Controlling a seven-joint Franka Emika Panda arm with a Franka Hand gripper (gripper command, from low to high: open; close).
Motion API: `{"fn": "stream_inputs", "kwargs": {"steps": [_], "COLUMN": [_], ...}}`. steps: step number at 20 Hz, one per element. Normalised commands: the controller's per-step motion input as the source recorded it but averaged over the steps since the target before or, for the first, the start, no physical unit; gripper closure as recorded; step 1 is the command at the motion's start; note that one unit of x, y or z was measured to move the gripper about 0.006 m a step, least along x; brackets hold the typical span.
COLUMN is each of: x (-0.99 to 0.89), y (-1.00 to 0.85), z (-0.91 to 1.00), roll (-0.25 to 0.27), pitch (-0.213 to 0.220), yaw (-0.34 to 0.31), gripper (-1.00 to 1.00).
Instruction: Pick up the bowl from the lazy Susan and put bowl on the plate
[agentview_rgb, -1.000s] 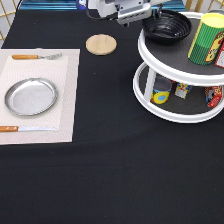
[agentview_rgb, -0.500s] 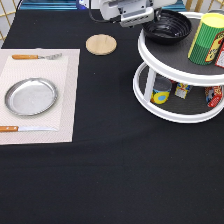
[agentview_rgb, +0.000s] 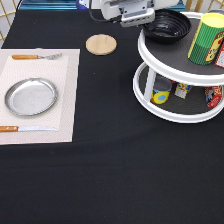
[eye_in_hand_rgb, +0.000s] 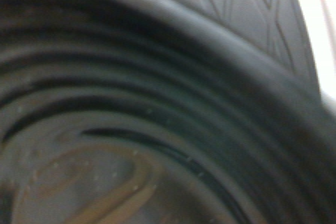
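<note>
The glossy black bowl (agentview_rgb: 166, 25) sits on the top tier of the white lazy Susan (agentview_rgb: 165, 65), at its left side, in the exterior view's top right. My gripper (agentview_rgb: 140, 21) hangs at the exterior view's top edge, right at the bowl's left rim. The wrist view is filled by the bowl's ribbed inside (eye_in_hand_rgb: 150, 125) from very close, with a strip of the lazy Susan's dark grey surface (eye_in_hand_rgb: 255, 30) beside it. The silver plate (agentview_rgb: 31, 96) lies empty on a pale placemat (agentview_rgb: 65, 100) at the exterior view's left.
A green and yellow can (agentview_rgb: 206, 39) stands on the top tier, to the right of the bowl. Small items stand on the lower tier. A wooden coaster (agentview_rgb: 101, 44) lies between the plate and the lazy Susan. A fork (agentview_rgb: 37, 56) and a knife (agentview_rgb: 20, 128) flank the plate.
My gripper has shifted slightly to the right, closer over the bowl's left rim. The bowl, plate and lazy Susan have stayed in place.
</note>
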Motion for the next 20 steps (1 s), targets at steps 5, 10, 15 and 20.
{"fn": "stream_inputs", "kwargs": {"steps": [5,10,15,20], "x": [0.07,0.23,0.23,0.16], "y": [-0.04,-0.31,-0.61,-0.89], "z": [0.47,0.52,0.24,0.03], "roll": [-0.068,-0.017,0.0,0.0], "pitch": [0.0,0.002,-0.002,-0.062], "yaw": [-0.041,-0.078,-0.134,-0.05], "gripper": [1.0,1.0,1.0,1.0]}}
